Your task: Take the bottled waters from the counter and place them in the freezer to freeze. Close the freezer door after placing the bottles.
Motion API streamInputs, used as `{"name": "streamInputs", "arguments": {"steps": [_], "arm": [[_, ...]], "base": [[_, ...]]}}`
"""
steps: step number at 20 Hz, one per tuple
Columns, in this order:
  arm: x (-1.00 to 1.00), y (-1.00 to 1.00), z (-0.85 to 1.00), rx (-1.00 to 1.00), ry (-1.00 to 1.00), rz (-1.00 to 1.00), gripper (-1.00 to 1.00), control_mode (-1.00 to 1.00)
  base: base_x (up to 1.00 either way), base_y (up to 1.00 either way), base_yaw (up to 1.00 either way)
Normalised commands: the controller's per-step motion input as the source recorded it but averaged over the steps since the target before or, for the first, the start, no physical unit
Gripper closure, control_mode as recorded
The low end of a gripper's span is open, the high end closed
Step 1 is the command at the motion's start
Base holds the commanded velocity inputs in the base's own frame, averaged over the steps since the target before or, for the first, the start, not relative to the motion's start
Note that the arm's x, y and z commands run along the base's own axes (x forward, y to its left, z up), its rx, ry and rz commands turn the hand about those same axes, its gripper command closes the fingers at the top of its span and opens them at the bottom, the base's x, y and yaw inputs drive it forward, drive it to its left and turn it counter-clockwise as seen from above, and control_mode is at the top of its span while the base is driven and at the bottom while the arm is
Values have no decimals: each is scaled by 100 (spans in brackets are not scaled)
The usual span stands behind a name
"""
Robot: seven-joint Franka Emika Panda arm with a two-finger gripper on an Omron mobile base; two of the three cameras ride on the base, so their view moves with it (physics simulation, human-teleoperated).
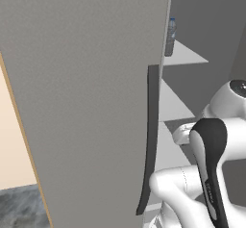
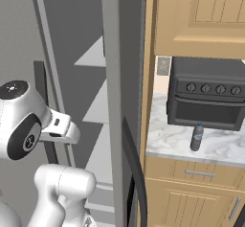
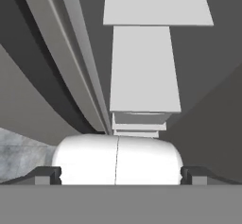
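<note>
The tall matte grey freezer door [image 1: 81, 102] stands swung open, its long dark bar handle [image 1: 150, 140] facing the counter. 1 small translucent blue-capped water bottle [image 1: 170, 37] stands upright on a pale grey upper freezer shelf [image 1: 185, 55]. The other bottle [image 2: 196, 137] stands on the white marble-patterned counter [image 2: 167, 140], just in front of the black toaster oven [image 2: 206, 94] at right. The two-finger gripper [image 3: 121, 175] is spread wide, holding nothing.

Black toaster oven [image 2: 206, 99] with four knobs stood at right of the right base view, light wood wall cabinet [image 2: 201, 15] above it, grey wall outlet [image 2: 163, 66] beside it, wooden drawer with metal handle [image 2: 199, 174] below
</note>
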Motion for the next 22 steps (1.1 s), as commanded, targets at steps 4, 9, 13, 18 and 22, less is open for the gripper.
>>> {"name": "streamInputs", "arguments": {"steps": [4,9,13,18,22], "arm": [[-28,0,0,0,0,0,-100,-100],[-10,0,0,0,0,0,-100,100],[0,0,0,0,0,0,-100,100],[0,0,0,0,0,0,-100,100],[0,0,0,0,0,0,-100,100]], "base": [[0,0,0],[-47,0,0],[-62,0,0],[-60,0,0],[-51,0,0]]}}
